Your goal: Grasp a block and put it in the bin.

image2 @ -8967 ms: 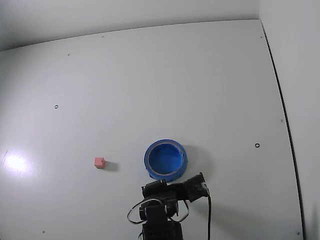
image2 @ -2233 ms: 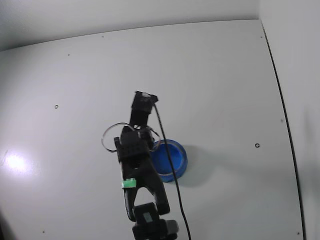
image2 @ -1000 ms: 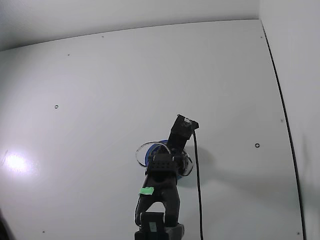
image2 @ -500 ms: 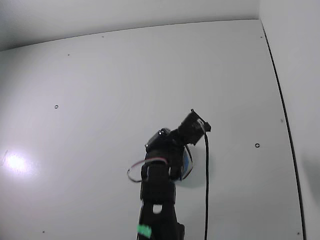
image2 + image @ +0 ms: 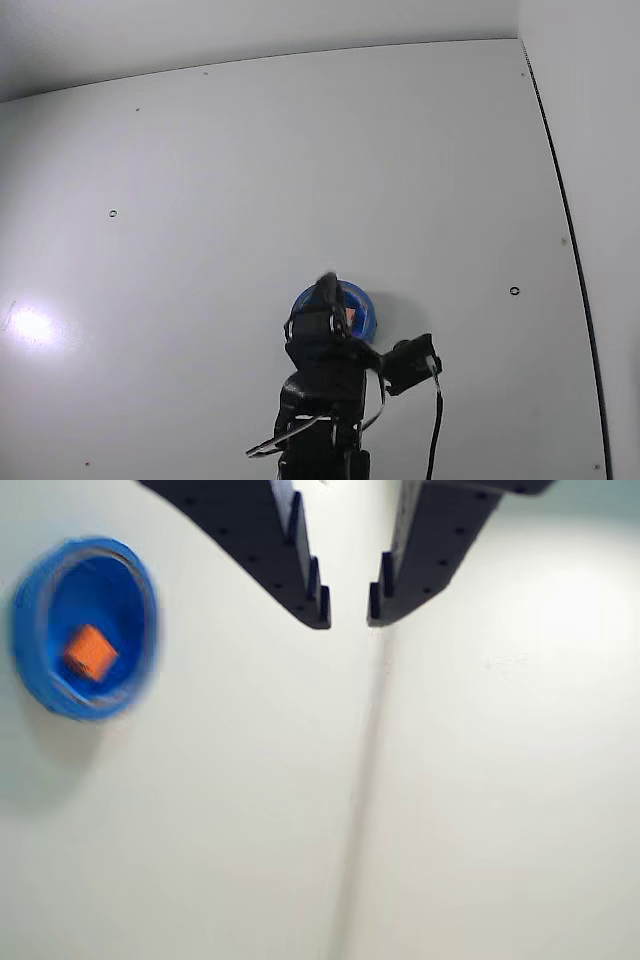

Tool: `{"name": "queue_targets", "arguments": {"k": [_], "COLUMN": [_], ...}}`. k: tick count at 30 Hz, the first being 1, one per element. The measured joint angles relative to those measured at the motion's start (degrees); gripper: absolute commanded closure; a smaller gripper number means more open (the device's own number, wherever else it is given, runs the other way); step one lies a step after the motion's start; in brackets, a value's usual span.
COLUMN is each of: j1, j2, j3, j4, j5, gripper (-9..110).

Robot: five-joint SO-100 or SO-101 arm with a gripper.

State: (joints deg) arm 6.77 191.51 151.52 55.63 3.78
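In the wrist view the round blue bin (image 5: 125, 600) sits on the white table at the left, and the small pink-orange block (image 5: 90, 652) lies inside it. My gripper (image 5: 348, 618) reaches in from the top edge, well to the right of the bin. Its black fingers (image 5: 300, 570) stand a little apart with nothing between them. In the fixed view the arm (image 5: 320, 370) is at the bottom centre. It covers the near part of the bin (image 5: 360, 310), and the fingers cannot be made out there.
The white table (image 5: 300, 150) stretches far and left of the arm. A dark edge line (image 5: 570, 240) runs down its right side, with a wall beyond. Small holes (image 5: 514, 291) dot the surface. A black cable (image 5: 435, 430) hangs beside the arm's base.
The arm carried the block from the left over to the bin, and the block now lies inside it. The arm has since raised its gripper well above the table.
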Motion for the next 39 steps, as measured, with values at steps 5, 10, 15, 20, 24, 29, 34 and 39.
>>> {"name": "queue_targets", "arguments": {"k": [5,10,15,20,24,29,34,39], "j1": [-0.5,-0.8,-0.8,-1.0,-4.0,-9.6,-12.2,-12.6], "j2": [0.4,0.5,0.3,0.4,0.4,0.4,0.4,0.4], "j3": [6.5,10.0,16.1,18.2,19.4,19.6,19.6,19.6], "j4": [7.7,11.2,12.3,12.3,12.3,12.3,12.3,12.3], "j5": [0.2,-0.2,-6.3,-9.1,-8.1,-4.0,-2.7,-2.5], "gripper": [102,101,101,101,101,101,101,101]}}
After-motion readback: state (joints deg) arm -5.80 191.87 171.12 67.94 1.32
